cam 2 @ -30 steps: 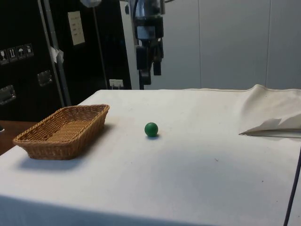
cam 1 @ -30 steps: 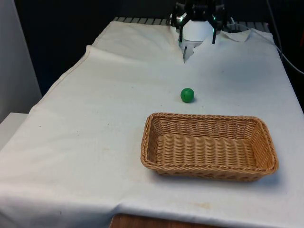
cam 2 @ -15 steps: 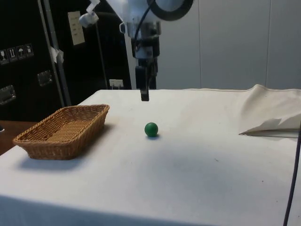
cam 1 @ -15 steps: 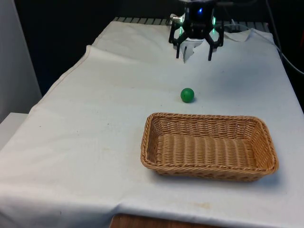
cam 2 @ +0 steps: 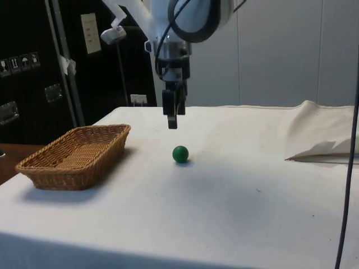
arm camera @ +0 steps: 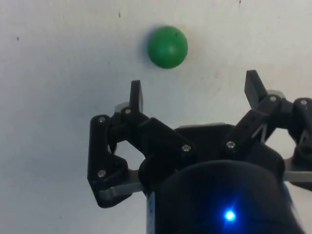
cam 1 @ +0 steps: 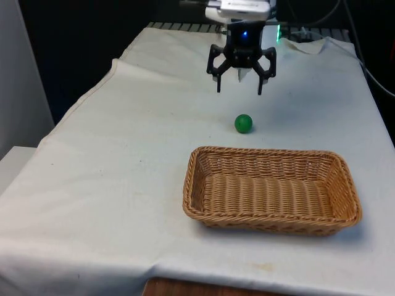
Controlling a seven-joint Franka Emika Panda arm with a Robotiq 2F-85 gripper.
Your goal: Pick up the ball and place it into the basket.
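A small green ball rests on the white cloth, a short way beyond the far long rim of the woven basket. My gripper hangs open above the cloth, almost straight above the ball. Nothing is between the fingers. The basket holds nothing.
A rumpled fold of the white cloth lies at the robot's end of the table. The table's edges run along both sides of the cloth.
The gripper has come down and a little sideways toward the ball. Ball and basket have stayed where they were.
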